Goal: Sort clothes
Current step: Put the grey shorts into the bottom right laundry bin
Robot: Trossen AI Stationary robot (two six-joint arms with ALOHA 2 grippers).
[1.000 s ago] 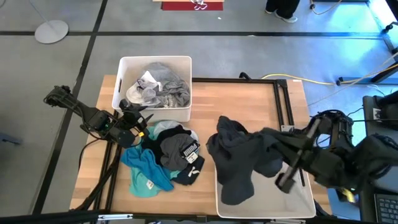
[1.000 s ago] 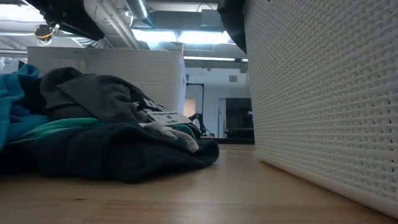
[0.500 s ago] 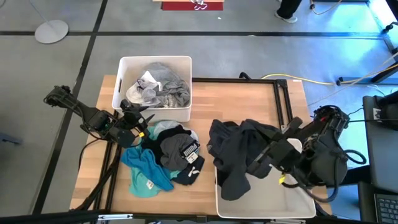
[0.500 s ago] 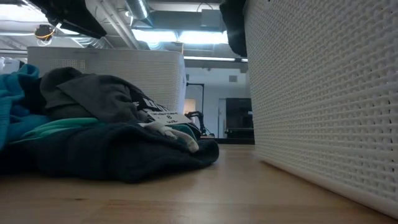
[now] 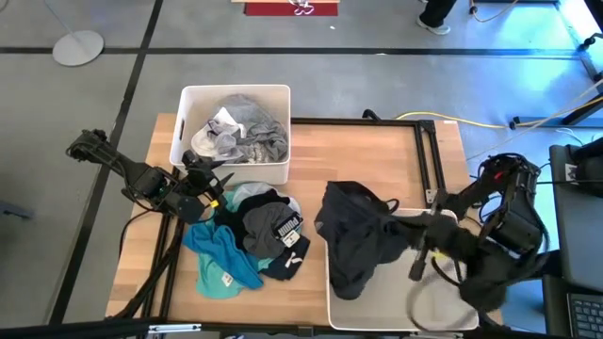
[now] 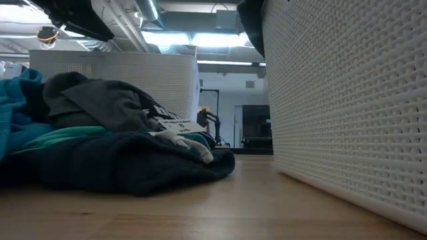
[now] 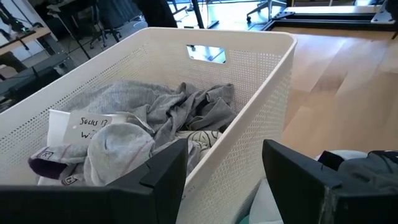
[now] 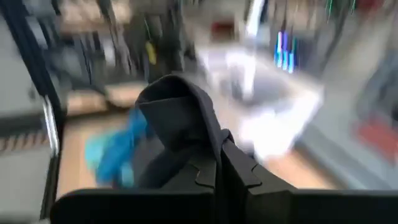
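Note:
A dark grey garment (image 5: 353, 240) hangs over the left part of the near white bin (image 5: 415, 306), with my right gripper (image 5: 403, 233) shut on it; the low view shows a corner of it (image 6: 249, 20) above the bin's wall (image 6: 333, 100). More clothes lie heaped on the table (image 5: 250, 231): teal (image 5: 221, 259), grey and black. The far white bin (image 5: 188, 99) holds grey and white clothes (image 7: 155, 118). My left gripper (image 5: 205, 186) hovers open, holding nothing, between the far bin's near wall and the heap. My right gripper pinches a bunched fold of the dark garment's upper part (image 8: 186, 124) between its two shut fingers (image 8: 239, 171). The fingers come nearly level from the table's right side. The garment hangs slack below and to the left of them, its lower end (image 5: 347, 282) at the bin's left wall.
A black metal frame (image 5: 429, 160) runs along the table's far and right edges. The wooden top (image 5: 358, 151) is bare between the two bins. Cables and equipment sit off the table's right side.
My right gripper has sunk toward the near bin and rolled its wrist, staying shut on the dark garment. The garment has come down with it and now hangs lower and more bunched over the bin's left side.

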